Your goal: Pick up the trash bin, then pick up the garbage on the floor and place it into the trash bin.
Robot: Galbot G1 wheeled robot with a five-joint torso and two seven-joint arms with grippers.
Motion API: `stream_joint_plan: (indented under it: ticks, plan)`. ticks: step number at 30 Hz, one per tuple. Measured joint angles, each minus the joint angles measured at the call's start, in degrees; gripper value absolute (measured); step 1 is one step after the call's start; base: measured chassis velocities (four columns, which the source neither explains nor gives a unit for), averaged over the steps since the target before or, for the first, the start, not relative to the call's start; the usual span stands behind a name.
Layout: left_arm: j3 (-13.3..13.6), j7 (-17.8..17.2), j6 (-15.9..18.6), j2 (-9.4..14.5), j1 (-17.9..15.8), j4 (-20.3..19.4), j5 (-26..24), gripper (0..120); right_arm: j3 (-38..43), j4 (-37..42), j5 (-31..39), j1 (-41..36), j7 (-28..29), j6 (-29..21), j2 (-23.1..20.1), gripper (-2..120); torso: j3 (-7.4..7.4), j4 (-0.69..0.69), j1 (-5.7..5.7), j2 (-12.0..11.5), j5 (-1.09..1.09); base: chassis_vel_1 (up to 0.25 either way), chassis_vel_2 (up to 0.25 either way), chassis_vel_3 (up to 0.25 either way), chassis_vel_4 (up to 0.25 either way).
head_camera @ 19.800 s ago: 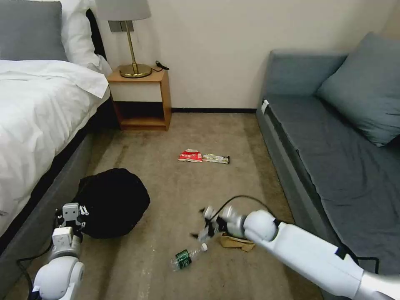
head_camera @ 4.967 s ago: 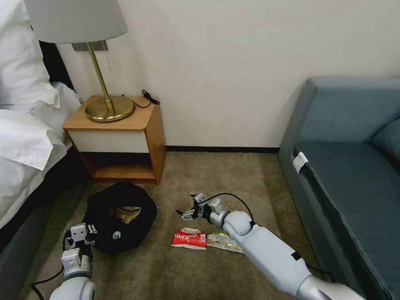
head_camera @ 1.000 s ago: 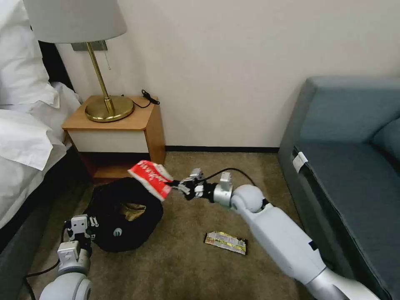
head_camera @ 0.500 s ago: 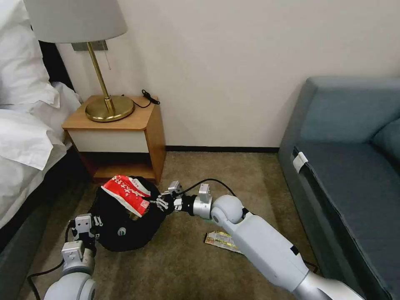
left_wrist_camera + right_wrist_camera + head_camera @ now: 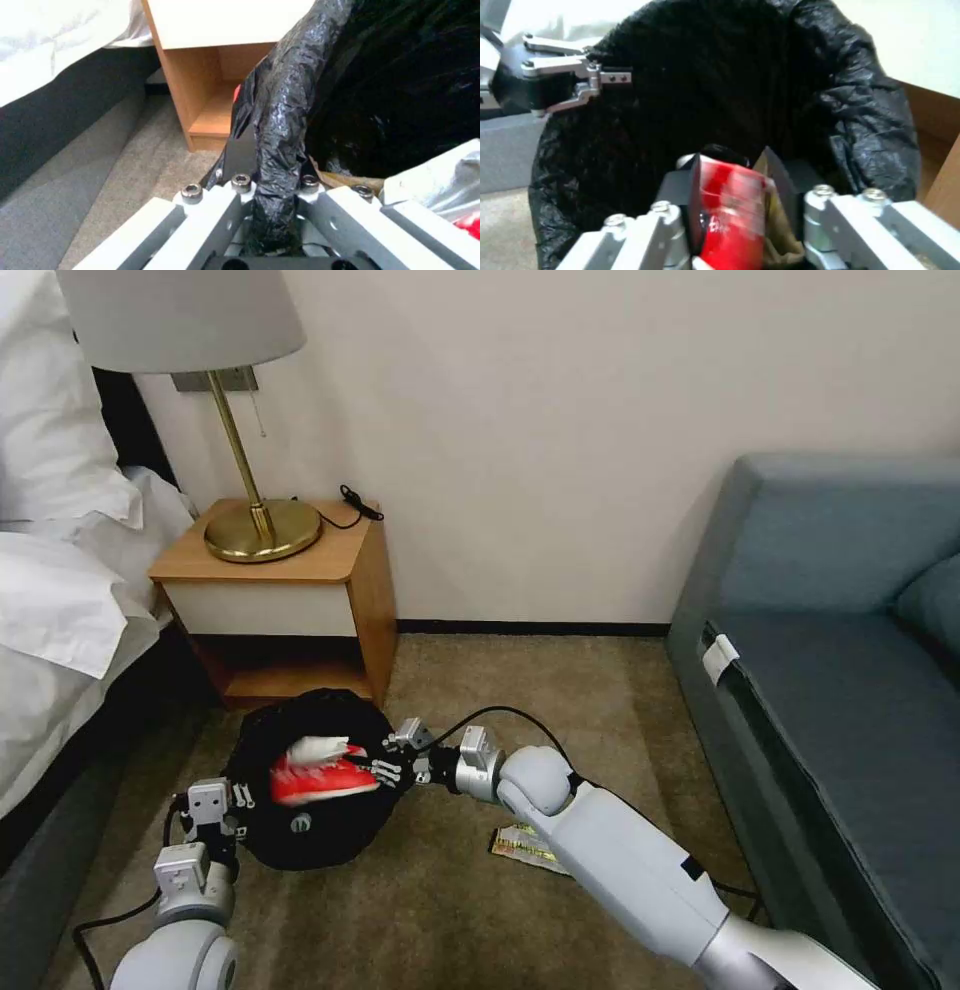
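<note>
Your left gripper (image 5: 222, 797) is clamped on the rim of the trash bin (image 5: 330, 840), holding it open above the carpet by the nightstand (image 5: 290, 600). Right of it, your right gripper (image 5: 392, 767) has spread jaws; the snack packet (image 5: 322, 778) lies at the bin's mouth, long axis left-right. This drop-in looks nearly done. Next calls for the bar wrapper (image 5: 520, 848), near right.

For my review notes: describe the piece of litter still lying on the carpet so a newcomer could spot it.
Between the nightstand and the sofa, look beneath the right arm. The bar wrapper lies flat there, slim, pale with dark ends, unlike the red snack packet at the trash bin.
</note>
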Motion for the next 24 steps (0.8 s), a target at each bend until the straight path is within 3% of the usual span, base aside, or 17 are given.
stream_joint_plan:
  ticks: [8, 15, 21, 24]
  plan:
    - [-1.52, 0.2, -1.13, 0.19, -0.1, 1.68, 0.79, 0, -0.62, 1.64, 0.09, 0.81, -0.48, -0.49, -2.4, 68, 0.0, 0.01, 0.0, 0.0, 0.0, 0.0, 0.0, 0.0, 0.0]
    - [-3.07, 0.46, -2.22, 1.26, -0.37, 4.4, 1.01, 0, -0.42, 3.11, -2.59, 1.58, -3.58, -3.07, -10.11, 95, 0.0, 0.0, 0.0, 0.0, 0.0, 0.0, 0.0, 0.0, 0.0]
    - [-3.21, 0.51, -2.19, 2.13, -0.74, 4.99, 0.61, 0, -1.56, -1.77, -6.86, 2.59, -5.8, -3.43, -16.27, 100, 0.0, -0.02, 0.0, 0.0, 0.01, 0.0, 0.0, 0.0, 0.0]
    - [-3.04, 0.59, -2.19, 2.43, -1.05, 5.62, 0.6, 0, -3.02, -5.1, -8.07, 3.23, -7.03, -2.97, -17.31, 100, 0.0, -0.01, 0.0, 0.0, 0.01, 0.0, 0.0, 0.0, 0.0]
